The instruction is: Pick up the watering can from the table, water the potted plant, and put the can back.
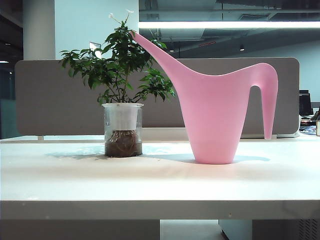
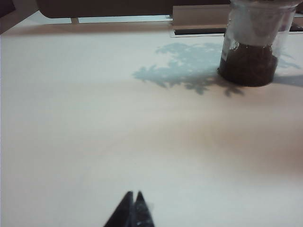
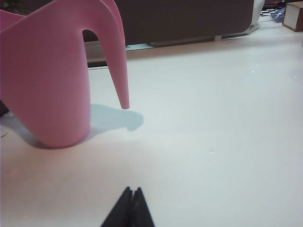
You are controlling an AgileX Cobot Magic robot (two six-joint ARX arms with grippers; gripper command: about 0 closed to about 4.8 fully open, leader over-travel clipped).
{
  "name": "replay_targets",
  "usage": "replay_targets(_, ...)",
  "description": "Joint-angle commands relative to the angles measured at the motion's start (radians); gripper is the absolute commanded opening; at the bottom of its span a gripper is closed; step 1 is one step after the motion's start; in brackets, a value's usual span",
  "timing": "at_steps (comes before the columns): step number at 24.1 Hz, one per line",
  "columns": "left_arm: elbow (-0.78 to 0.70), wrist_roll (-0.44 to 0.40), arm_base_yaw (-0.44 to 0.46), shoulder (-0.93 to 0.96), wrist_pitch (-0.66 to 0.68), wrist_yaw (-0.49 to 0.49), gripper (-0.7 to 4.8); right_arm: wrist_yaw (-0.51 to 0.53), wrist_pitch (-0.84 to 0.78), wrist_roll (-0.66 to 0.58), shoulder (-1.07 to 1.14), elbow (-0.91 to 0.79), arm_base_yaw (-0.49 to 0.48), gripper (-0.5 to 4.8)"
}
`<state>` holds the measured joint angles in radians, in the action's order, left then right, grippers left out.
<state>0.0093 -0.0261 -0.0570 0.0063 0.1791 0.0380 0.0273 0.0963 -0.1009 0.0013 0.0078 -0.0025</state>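
Your left hand (image 2: 134, 196) and right hand (image 3: 132, 191) are idling, fingers pressed together, over the bench (image 1: 160, 180); pickup is pending: spread the right one toward the pink watering can (image 3: 52, 80) handle, beside the potted plant (image 1: 122, 100).

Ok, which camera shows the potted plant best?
The exterior view: the whole potted plant shows, leaves, jar and soil, standing left of the watering can. The left wrist view catches only the jar's lower part; the right wrist view shows none.
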Motion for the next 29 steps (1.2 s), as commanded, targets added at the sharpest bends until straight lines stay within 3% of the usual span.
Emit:
replay_targets(1, -0.001, -0.002, -0.005, 0.001, 0.006, 0.003, -0.05, -0.003, -0.013, -0.003, -0.001, -0.007, 0.001, 0.00)
replay_targets(9, 0.106, 0.000, -0.029, 0.175, 0.052, 0.036, -0.05, -0.003, -0.011, -0.003, -0.001, -0.007, 0.001, 0.00)
replay_targets(11, 0.237, 0.000, -0.041, 0.286, 0.119, 0.037, -0.05, -0.003, -0.011, -0.003, -0.001, -0.007, 0.001, 0.00)
replay_targets(17, 0.691, 0.126, -0.119, 0.492, 0.435, -0.209, -0.05, -0.003, -0.011, -0.003, -0.001, -0.007, 0.001, 0.00)
replay_targets(19, 0.821, 0.105, -0.147, 0.532, 0.549, -0.270, -0.05, -0.003, -0.011, -0.003, -0.001, -0.007, 0.001, 0.00)
replay_targets(23, 1.080, 0.104, -0.178, 0.583, 0.763, -0.285, -0.05, -0.003, -0.011, -0.003, -0.001, -0.007, 0.001, 0.00)
replay_targets(29, 1.207, 0.007, -0.178, 0.563, 0.824, -0.289, -0.05, -0.003, -0.011, -0.003, -0.001, -0.007, 0.001, 0.00)
